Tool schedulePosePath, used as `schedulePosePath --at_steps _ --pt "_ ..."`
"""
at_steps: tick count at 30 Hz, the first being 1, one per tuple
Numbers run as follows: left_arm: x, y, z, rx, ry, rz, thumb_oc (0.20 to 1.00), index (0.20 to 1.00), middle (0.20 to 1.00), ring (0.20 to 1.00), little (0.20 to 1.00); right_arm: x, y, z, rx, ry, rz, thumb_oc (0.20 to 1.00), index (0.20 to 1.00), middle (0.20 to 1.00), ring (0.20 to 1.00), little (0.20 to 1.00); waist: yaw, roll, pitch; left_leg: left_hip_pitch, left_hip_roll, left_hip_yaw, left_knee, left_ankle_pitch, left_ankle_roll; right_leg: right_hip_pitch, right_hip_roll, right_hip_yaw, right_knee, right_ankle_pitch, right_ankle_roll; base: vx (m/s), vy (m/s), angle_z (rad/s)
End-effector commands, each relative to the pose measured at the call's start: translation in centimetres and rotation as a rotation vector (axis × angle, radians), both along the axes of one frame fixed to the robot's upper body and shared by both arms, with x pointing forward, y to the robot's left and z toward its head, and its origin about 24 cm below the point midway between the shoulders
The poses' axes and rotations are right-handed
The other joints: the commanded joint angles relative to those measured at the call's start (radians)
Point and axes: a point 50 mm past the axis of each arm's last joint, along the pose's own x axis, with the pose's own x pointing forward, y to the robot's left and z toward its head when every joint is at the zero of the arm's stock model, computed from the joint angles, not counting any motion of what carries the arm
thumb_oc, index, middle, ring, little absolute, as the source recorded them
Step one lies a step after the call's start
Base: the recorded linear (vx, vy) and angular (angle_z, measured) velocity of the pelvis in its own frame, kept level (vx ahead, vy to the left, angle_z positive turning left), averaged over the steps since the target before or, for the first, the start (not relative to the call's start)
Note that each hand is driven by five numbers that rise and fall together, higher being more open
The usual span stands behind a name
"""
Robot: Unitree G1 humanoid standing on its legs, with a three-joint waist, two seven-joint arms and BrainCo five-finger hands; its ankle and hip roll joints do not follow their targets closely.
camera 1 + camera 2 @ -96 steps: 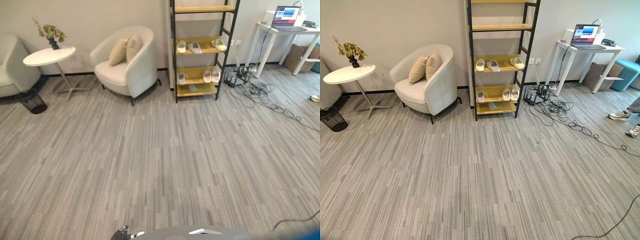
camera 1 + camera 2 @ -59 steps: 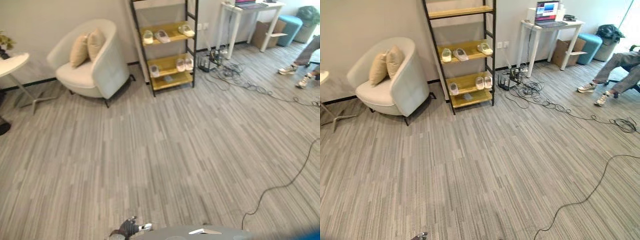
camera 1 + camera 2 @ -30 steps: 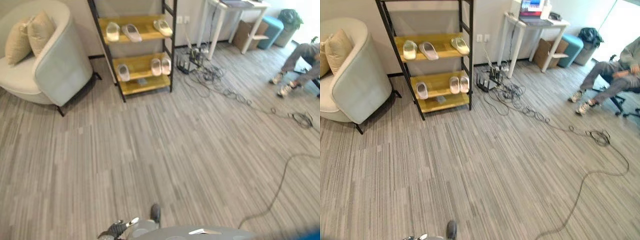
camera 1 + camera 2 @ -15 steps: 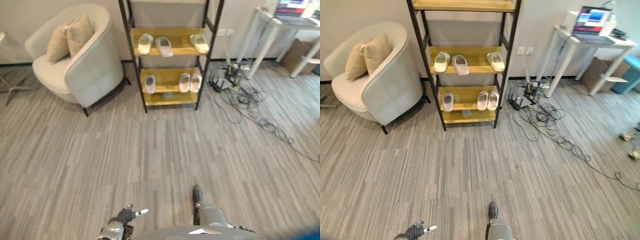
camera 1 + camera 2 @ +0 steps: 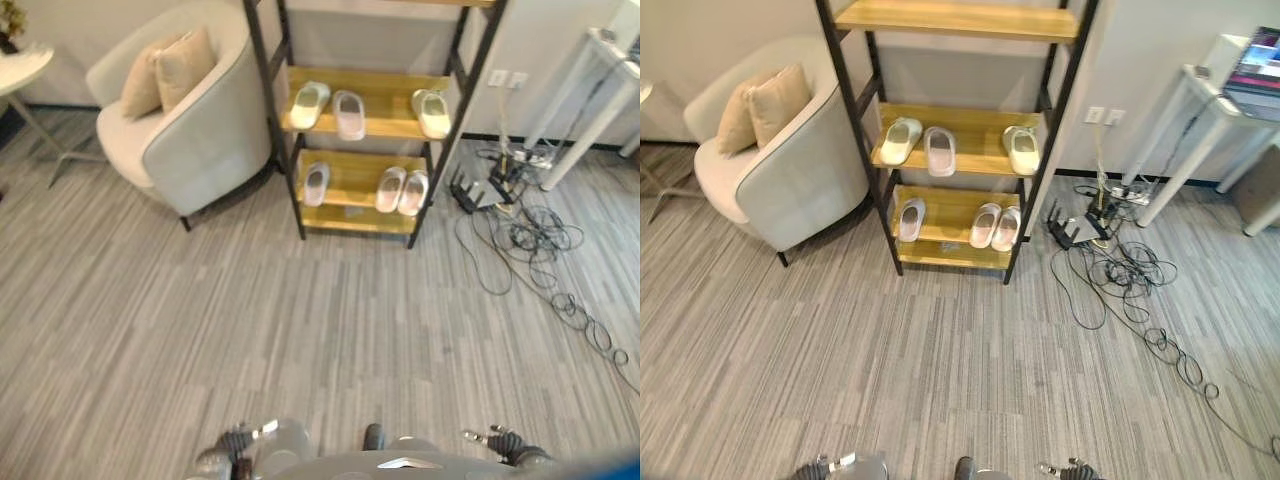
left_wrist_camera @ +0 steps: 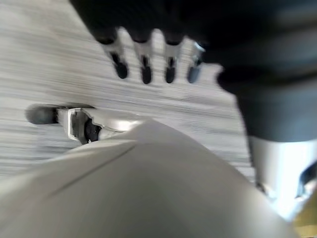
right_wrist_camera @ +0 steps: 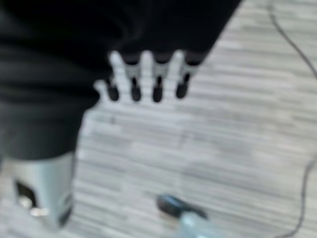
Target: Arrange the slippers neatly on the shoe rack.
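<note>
Slippers (image 5: 940, 150): stayed on the shoe rack (image 5: 958, 127), three on each of two shelves.
View: rack loomed larger than half a second before.
Left robot hand (image 6: 148, 59): fingers straight, empty.
Right robot hand (image 7: 146, 74): fingers straight, empty.

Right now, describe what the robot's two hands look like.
Both the left hand and the right hand have a dark ribbed cover over the back and wrist, with a row of slim silver fingers ending in dark tips. A silver-grey forearm segment shows beside each.
</note>
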Motion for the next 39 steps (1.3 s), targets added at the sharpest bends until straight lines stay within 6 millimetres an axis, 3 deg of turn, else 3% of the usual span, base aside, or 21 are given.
schedulePosePath --at_steps 1,5,6,8,11,16,17,18,19,20,21,23,24,27,28,31,35,36,39 --pt "1.0 -1.9 -0.1 -0.025 -0.037 -0.039 1.000 1.000 1.000 1.000 1.000 -1.6 -0.7 -0.1 -0.044 0.011 0.017 1.000 1.000 1.000 1.000 1.000 0.034 0.053 -0.020 0.068 0.045 0.017 -0.520 0.128 -0.014 0.010 -0.050 0.098 0.059 -0.004 0.153 0.45 0.130 -0.46" --pt "1.1 -1.9 -0.1 -0.021 -0.034 -0.035 1.000 1.000 1.000 1.000 1.000 -1.8 -0.3 -0.3 -0.042 0.022 0.026 1.000 1.000 1.000 1.000 1.000 0.050 0.047 -0.017 0.049 0.059 0.015 -0.636 0.167 -0.027 0.073 -0.058 0.110 0.050 -0.038 0.164 0.40 0.141 -0.33" --pt "0.1 -2.0 -0.4 -0.029 0.006 -0.009 1.000 1.000 1.000 1.000 1.000 -2.0 0.2 -0.5 -0.033 0.034 0.040 1.000 1.000 1.000 1.000 1.000 0.063 0.050 -0.038 0.054 0.071 0.020 -0.673 0.178 -0.032 0.117 -0.065 0.128 0.046 -0.054 0.182 0.46 0.219 -0.55" --pt "-1.4 -1.6 -0.8 -0.025 0.051 0.018 1.000 1.000 1.000 1.000 1.000 -2.6 0.4 -0.7 -0.029 0.055 0.046 1.000 1.000 1.000 1.000 1.000 0.072 0.048 -0.059 0.066 0.065 0.008 -0.658 0.212 -0.036 0.129 -0.082 0.141 0.057 -0.050 0.195 0.43 0.220 -0.53" --pt "-2.7 -1.3 -1.1 -0.020 0.097 0.028 1.000 1.000 1.000 1.000 1.000 -3.1 1.0 -0.9 -0.015 0.071 0.050 1.000 1.000 1.000 1.000 1.000 0.082 0.032 -0.077 0.064 0.047 0.014 -0.606 0.192 -0.026 0.132 -0.109 0.152 0.075 -0.028 0.217 0.25 0.167 -0.17" --pt "-2.7 -1.3 -1.1 -0.020 0.097 0.028 1.000 1.000 1.000 1.000 1.000 -3.1 1.0 -0.9 -0.015 0.071 0.050 1.000 1.000 1.000 1.000 1.000 0.082 0.032 -0.077 0.064 0.047 0.014 -0.606 0.192 -0.026 0.132 -0.109 0.152 0.075 -0.028 0.217 0.13 0.131 0.21" --pt "-1.7 -0.4 -0.6 0.030 0.073 -0.018 1.000 1.000 1.000 1.000 1.000 -3.3 1.7 -1.2 0.017 0.082 0.042 1.000 1.000 1.000 1.000 1.000 0.075 0.005 -0.082 0.133 -0.037 0.056 -0.525 0.061 0.063 -0.006 -0.208 0.149 0.394 0.275 0.274 0.64 0.660 0.15" --pt "-1.2 -0.4 -0.5 0.039 0.061 -0.043 1.000 1.000 1.000 1.000 1.000 -3.3 1.7 -1.1 0.016 0.081 0.048 1.000 1.000 1.000 1.000 1.000 0.065 0.016 -0.079 0.160 -0.042 0.054 -0.535 0.047 0.073 -0.037 -0.211 0.138 0.449 0.292 0.267 0.64 0.660 0.00" --pt "-1.2 -0.4 -0.5 0.039 0.061 -0.043 1.000 1.000 1.000 1.000 1.000 -3.3 1.7 -1.1 0.016 0.081 0.048 1.000 1.000 1.000 1.000 1.000 0.065 0.016 -0.079 0.161 -0.042 0.054 -0.535 0.047 0.073 -0.037 -0.212 0.138 0.449 0.292 0.267 0.37 0.235 0.05" --pt "0.5 -0.3 0.1 0.068 0.013 -0.114 1.000 1.000 1.000 1.000 1.000 -3.5 1.7 -1.2 0.012 0.082 0.060 1.000 1.000 1.000 1.000 1.000 0.029 0.045 -0.063 0.243 -0.055 0.036 -0.571 0.016 0.086 -0.124 -0.224 0.075 0.492 0.261 0.242 0.28 0.146 0.28" --pt "0.5 -0.3 0.1 0.068 0.013 -0.114 1.000 1.000 1.000 1.000 1.000 -3.5 1.7 -1.2 0.011 0.082 0.060 1.000 1.000 1.000 1.000 1.000 0.026 0.043 -0.060 0.247 -0.057 0.033 -0.571 0.015 0.085 -0.119 -0.227 0.071 0.495 0.256 0.242 0.39 0.161 0.57" --pt "1.4 -0.5 0.4 0.075 -0.019 -0.144 1.000 1.000 1.000 1.000 1.000 -3.5 1.6 -1.1 0.006 0.079 0.060 1.000 1.000 1.000 1.000 1.000 0.006 0.049 -0.049 0.289 -0.063 0.018 -0.584 -0.011 0.078 -0.157 -0.234 0.014 0.399 0.183 0.227 0.27 -0.049 0.77" --pt "1.7 -0.7 0.4 0.072 -0.031 -0.156 1.000 1.000 1.000 1.000 1.000 -3.3 1.6 -1.1 0.006 0.075 0.060 1.000 1.000 1.000 1.000 1.000 -0.012 0.040 -0.036 0.305 -0.070 0.004 -0.576 -0.029 0.067 -0.163 -0.243 -0.003 0.290 0.170 0.239 0.23 -0.103 0.50" --pt "1.8 -0.9 0.4 0.075 -0.030 -0.176 1.000 1.000 1.000 1.000 1.000 -3.5 1.6 -1.1 0.005 0.079 0.058 1.000 1.000 1.000 1.000 1.000 -0.022 0.038 -0.029 0.327 -0.068 -0.006 -0.580 -0.042 0.060 -0.162 -0.242 -0.004 0.224 0.175 0.247 0.19 -0.133 0.24" --pt "1.7 -1.3 0.3 0.072 -0.035 -0.198 1.000 1.000 1.000 1.000 1.000 -3.8 1.6 -1.2 0.006 0.087 0.062 1.000 1.000 1.000 1.000 1.000 -0.037 0.035 -0.025 0.368 -0.057 -0.016 -0.586 -0.069 0.042 -0.191 -0.262 -0.010 0.116 0.214 0.272 0.20 -0.156 0.28" --pt "1.3 -1.4 0.2 0.064 -0.026 -0.203 1.000 1.000 1.000 1.000 1.000 -4.5 1.4 -1.2 0.006 0.103 0.053 1.000 1.000 1.000 1.000 1.000 -0.044 0.027 -0.023 0.393 -0.052 -0.029 -0.574 -0.090 0.030 -0.187 -0.263 0.018 0.095 0.229 0.281 0.18 -0.193 0.12" --pt "0.3 -1.3 -0.1 0.056 0.002 -0.192 1.000 1.000 1.000 1.000 1.000 -5.4 1.1 -1.3 0.005 0.128 0.037 1.000 1.000 1.000 1.000 1.000 -0.041 0.020 -0.046 0.417 -0.036 -0.033 -0.586 -0.096 0.015 -0.148 -0.255 0.019 0.064 0.221 0.278 0.13 -0.195 0.31" --pt "-0.5 -1.3 -0.4 0.051 0.026 -0.183 1.000 1.000 1.000 1.000 1.000 -5.7 0.8 -1.3 -0.001 0.137 0.030 1.000 1.000 1.000 1.000 1.000 -0.038 0.023 -0.064 0.423 -0.012 -0.035 -0.598 -0.087 0.000 -0.123 -0.235 0.014 0.046 0.207 0.271 0.11 -0.214 -0.09" --pt "-1.3 -1.3 -0.6 0.045 0.049 -0.168 1.000 1.000 1.000 1.000 1.000 -4.9 0.7 -1.1 -0.004 0.102 0.033 1.000 1.000 1.000 1.000 1.000 -0.037 0.032 -0.074 0.430 0.019 -0.040 -0.616 -0.073 -0.016 -0.117 -0.212 0.010 0.051 0.184 0.260 0.08 -0.213 -0.03"
